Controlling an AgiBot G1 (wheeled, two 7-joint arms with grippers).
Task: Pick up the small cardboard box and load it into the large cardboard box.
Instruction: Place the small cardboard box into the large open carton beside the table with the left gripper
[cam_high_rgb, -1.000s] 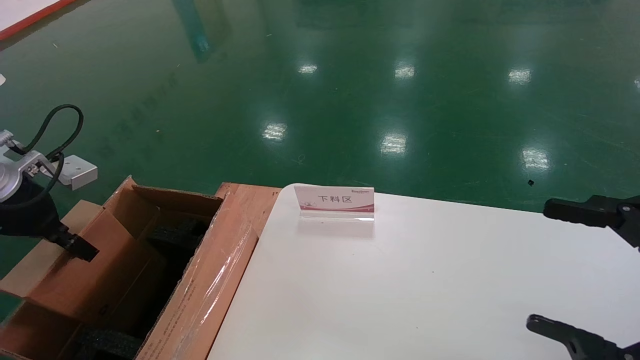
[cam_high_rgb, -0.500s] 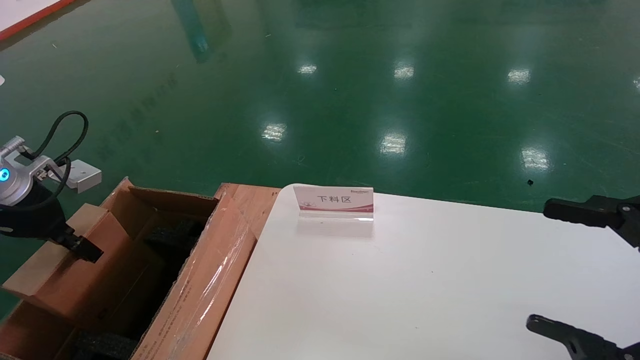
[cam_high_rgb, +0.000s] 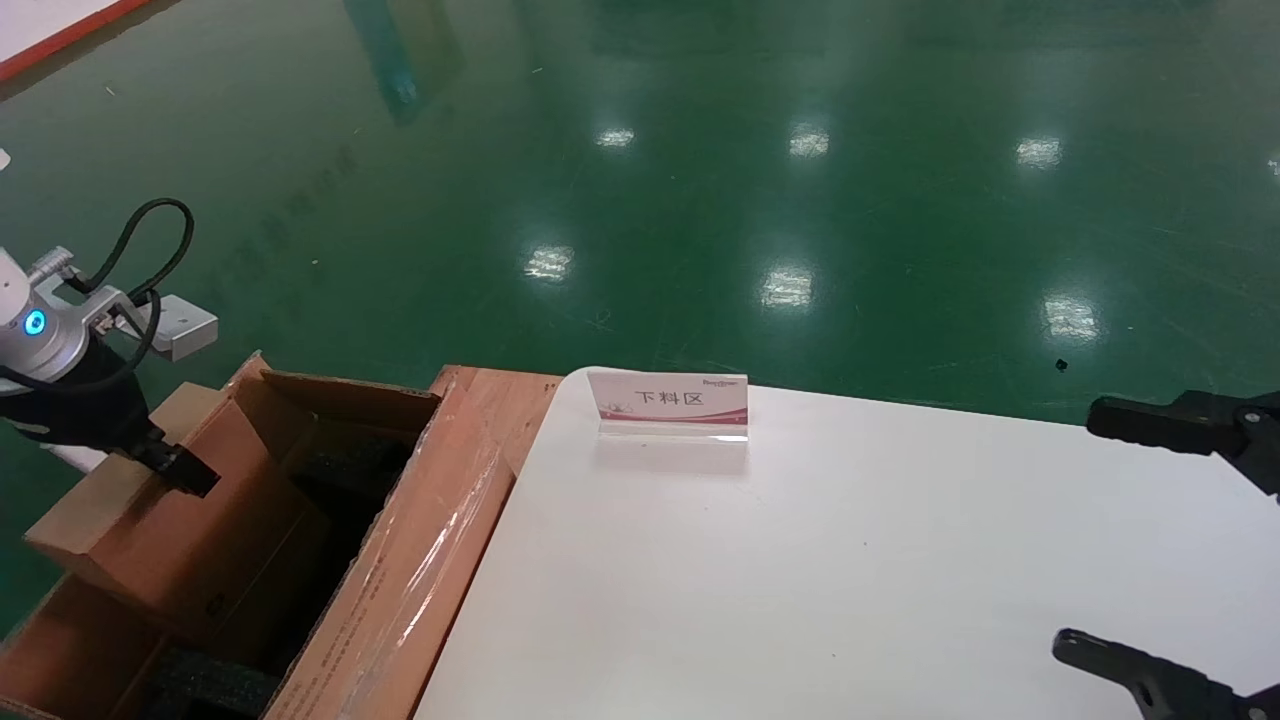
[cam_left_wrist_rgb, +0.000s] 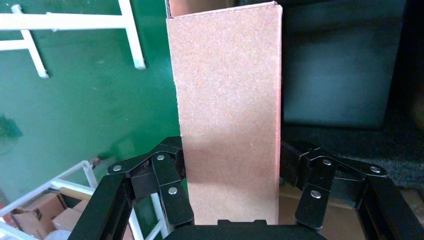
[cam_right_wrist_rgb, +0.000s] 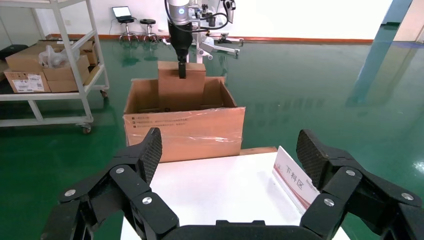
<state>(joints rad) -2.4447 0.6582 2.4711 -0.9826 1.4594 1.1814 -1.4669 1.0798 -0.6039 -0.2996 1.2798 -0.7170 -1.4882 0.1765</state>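
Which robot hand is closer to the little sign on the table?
Right. The right tool hangs open over the table's right edge, some way from the sign. The left tool is farther, gripping the small cardboard box over the large cardboard box.

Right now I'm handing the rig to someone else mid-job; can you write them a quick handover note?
Left claw: shut on the small box, holding it upright by its top edge, lower part down inside the big carton.
Right claw: open, idle above the white table.
Done: small box picked up and brought into the carton's opening.
Left: lower it onto the black foam, release, and pull the left arm clear.
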